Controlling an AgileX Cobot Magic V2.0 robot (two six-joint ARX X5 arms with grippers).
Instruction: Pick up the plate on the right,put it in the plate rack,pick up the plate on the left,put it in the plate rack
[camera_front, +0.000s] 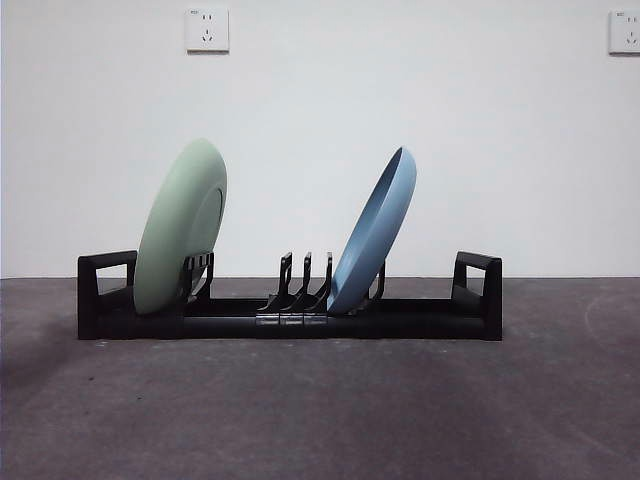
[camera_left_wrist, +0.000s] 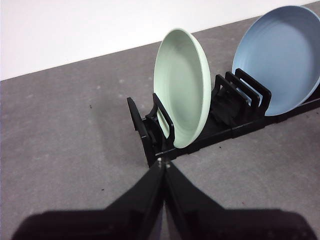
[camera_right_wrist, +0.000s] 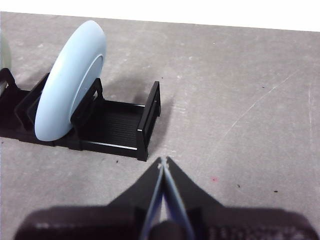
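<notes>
In the front view we see one rack (camera_front: 290, 318) on the table (camera_front: 320, 420), and two plates standing in it: a green plate (camera_front: 180, 228) at the rack's left end, leaning between the prongs just inside the left handle (camera_front: 105, 280), and a blue plate (camera_front: 375, 232) right of the rack's middle, leaning against the prongs there, with three bare prongs (camera_front: 305, 283) between the two plates. No arm shows in this view, so we judge both are drawn back from the rack. In the left wrist view the left gripper (camera_left_wrist: 163, 164) hangs just off the rack's end nearest the green plate, its jaws pressed together and holding nothing; the green plate sits seated in its slot and the blue one farther along the rack. In the right wrist view the right gripper (camera_right_wrist: 164, 162) hovers over bare table just beyond the rack's other end handle (camera_right_wrist: 150, 120), clenched on nothing, with the blue plate upright in the rack nearby. Counting up: two plates, both in the rack, one rack, two empty grippers. We judge both placing steps done and the task complete; the next move calls for nothing more than keeping the arms clear of the plates.
</notes>
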